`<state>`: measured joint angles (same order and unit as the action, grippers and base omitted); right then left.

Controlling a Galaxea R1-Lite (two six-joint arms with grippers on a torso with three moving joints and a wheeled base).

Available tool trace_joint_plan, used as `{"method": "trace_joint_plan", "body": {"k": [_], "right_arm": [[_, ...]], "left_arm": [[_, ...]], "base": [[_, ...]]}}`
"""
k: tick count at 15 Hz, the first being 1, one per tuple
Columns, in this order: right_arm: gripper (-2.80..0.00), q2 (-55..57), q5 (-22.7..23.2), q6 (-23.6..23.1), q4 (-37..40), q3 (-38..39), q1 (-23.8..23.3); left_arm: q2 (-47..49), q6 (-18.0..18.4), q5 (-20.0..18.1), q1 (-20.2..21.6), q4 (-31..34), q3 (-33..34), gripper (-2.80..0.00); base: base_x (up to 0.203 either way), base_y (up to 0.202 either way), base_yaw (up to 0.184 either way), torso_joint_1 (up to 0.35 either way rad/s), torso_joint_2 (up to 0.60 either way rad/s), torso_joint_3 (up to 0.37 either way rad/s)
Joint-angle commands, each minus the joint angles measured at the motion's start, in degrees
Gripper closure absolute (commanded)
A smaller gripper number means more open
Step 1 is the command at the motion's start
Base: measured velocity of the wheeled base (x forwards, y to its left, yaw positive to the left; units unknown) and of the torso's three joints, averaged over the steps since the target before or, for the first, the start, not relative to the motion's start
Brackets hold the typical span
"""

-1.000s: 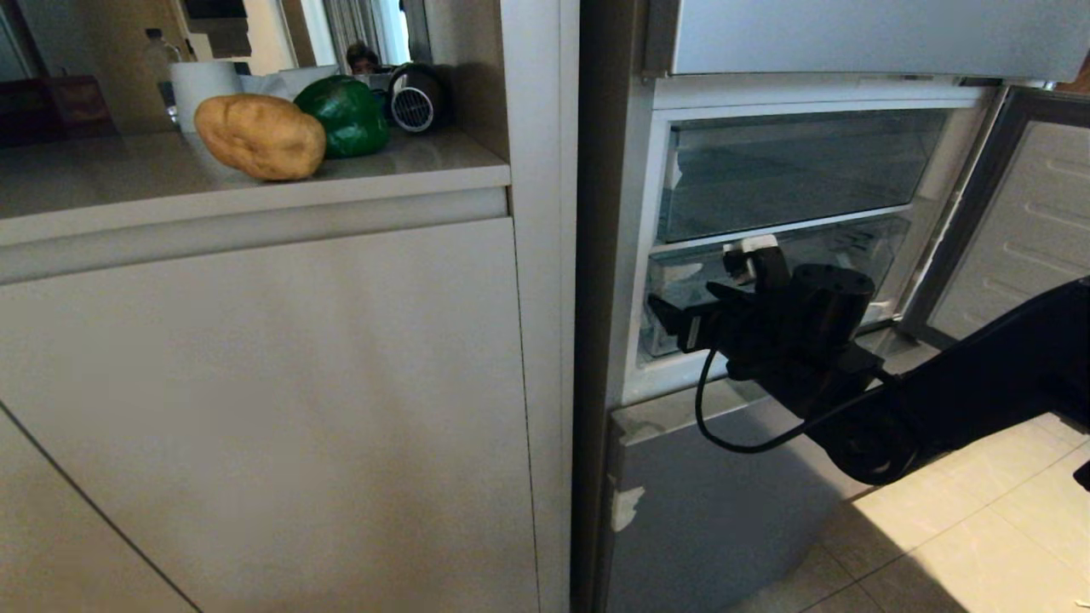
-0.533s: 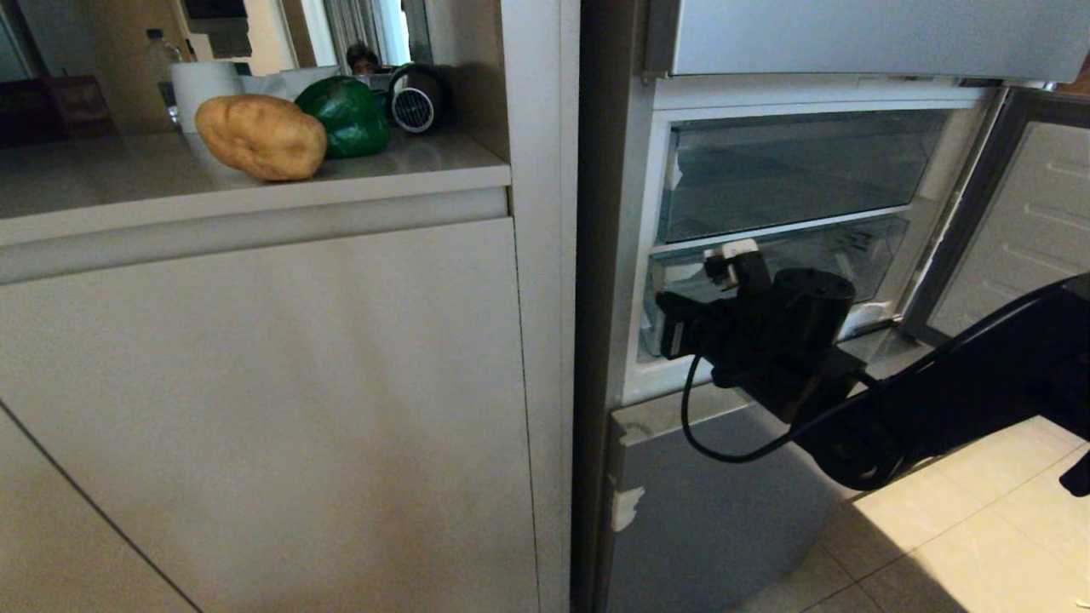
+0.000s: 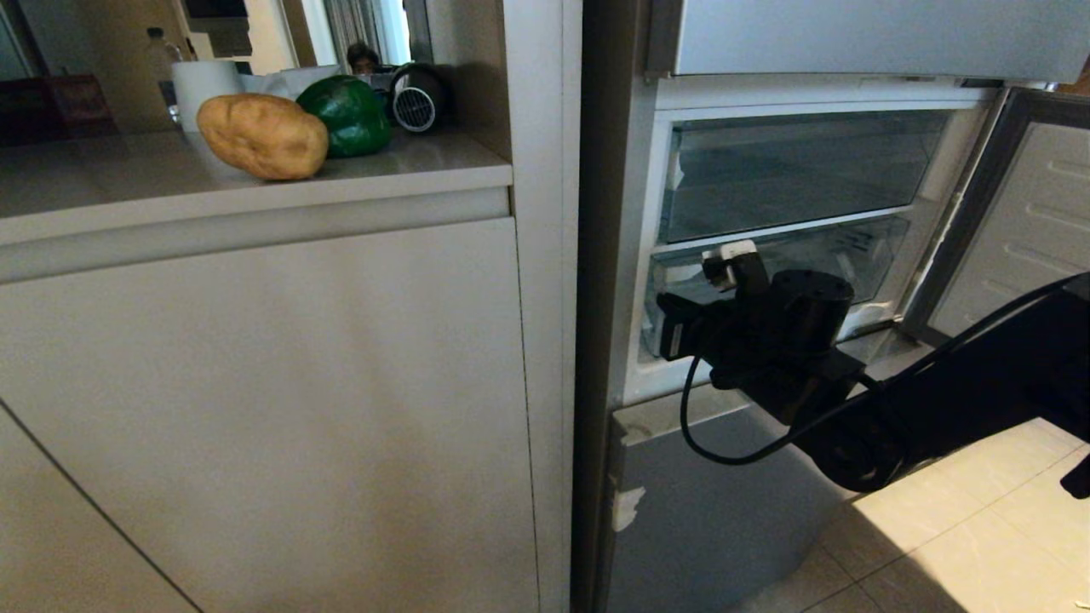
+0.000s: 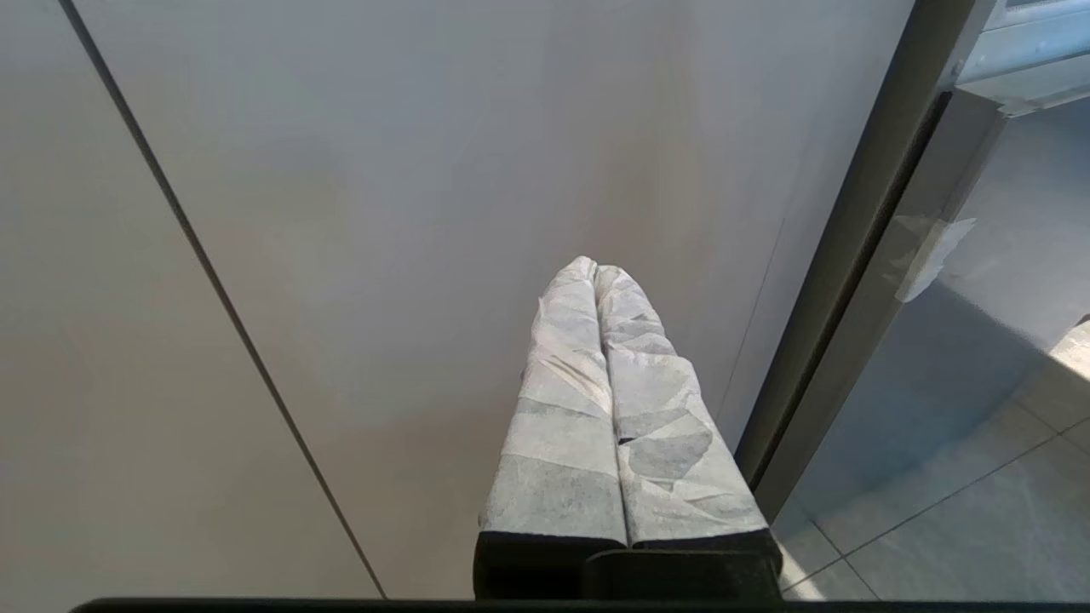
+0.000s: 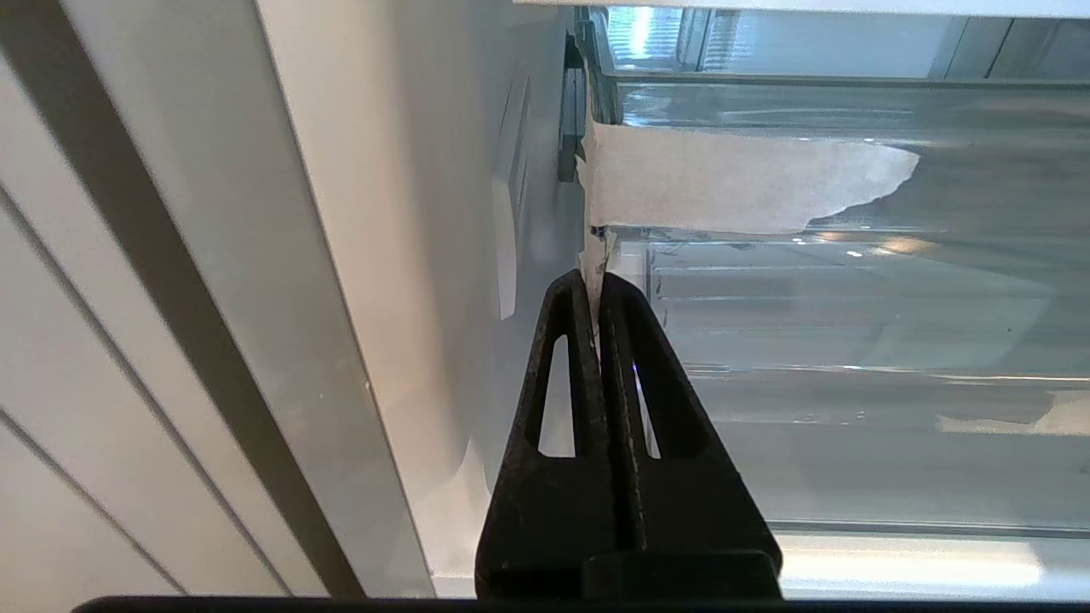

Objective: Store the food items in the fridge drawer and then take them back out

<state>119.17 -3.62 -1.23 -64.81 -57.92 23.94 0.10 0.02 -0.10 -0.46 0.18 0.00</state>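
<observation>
The tan potato (image 3: 262, 136) and the dark green bell pepper (image 3: 347, 115) lie side by side on the counter (image 3: 409, 166) at upper left. The see-through fridge drawer (image 3: 851, 247) sits in the open middle section of the fridge, closed. My right gripper (image 3: 730, 266) is at the drawer's left front corner. In the right wrist view this gripper (image 5: 596, 285) is shut on a small white tape tab (image 5: 598, 255) that hangs from the drawer front (image 5: 851, 323). My left gripper (image 4: 594, 271) is shut and empty, parked before the cabinet panel (image 4: 383, 213).
A white cup (image 3: 203, 85), a clear bottle (image 3: 157, 55) and a small round black device (image 3: 415, 98) stand behind the food. The fridge door (image 3: 1013, 221) stands open at the right. The blue-grey lowest panel (image 3: 707, 511) and tiled floor (image 3: 979, 545) lie below my right arm.
My right gripper has shifted slightly left along the drawer front and its fingers have come together on the tape tab. The potato, the pepper and the left arm have not moved.
</observation>
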Motion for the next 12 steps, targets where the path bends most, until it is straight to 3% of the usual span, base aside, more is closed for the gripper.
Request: {"method": "trace_joint_plan", "body": {"k": [1,5,12], "right_arm": [[0.00,-1.32,-0.05,-0.01,-0.33,1.03,0.39],[0.00,-6.50,-0.17,0.08,-0.39,7.45,2.14],[0.00,-14.44,-6.64,0.18,-0.57,18.06,7.52]], "left_arm": [[-0.01,-0.02,0.01,0.02,-0.01,0.00,0.00],[-0.01,0.06,0.01,0.02,-0.01,0.00,0.00],[-0.01,0.02,0.01,0.02,-0.01,0.00,0.00]], "base": [[0.000,0.000,0.000,0.000,0.00,0.000],[0.000,0.000,0.000,0.000,0.00,0.000],[0.000,0.000,0.000,0.000,0.00,0.000]]}}
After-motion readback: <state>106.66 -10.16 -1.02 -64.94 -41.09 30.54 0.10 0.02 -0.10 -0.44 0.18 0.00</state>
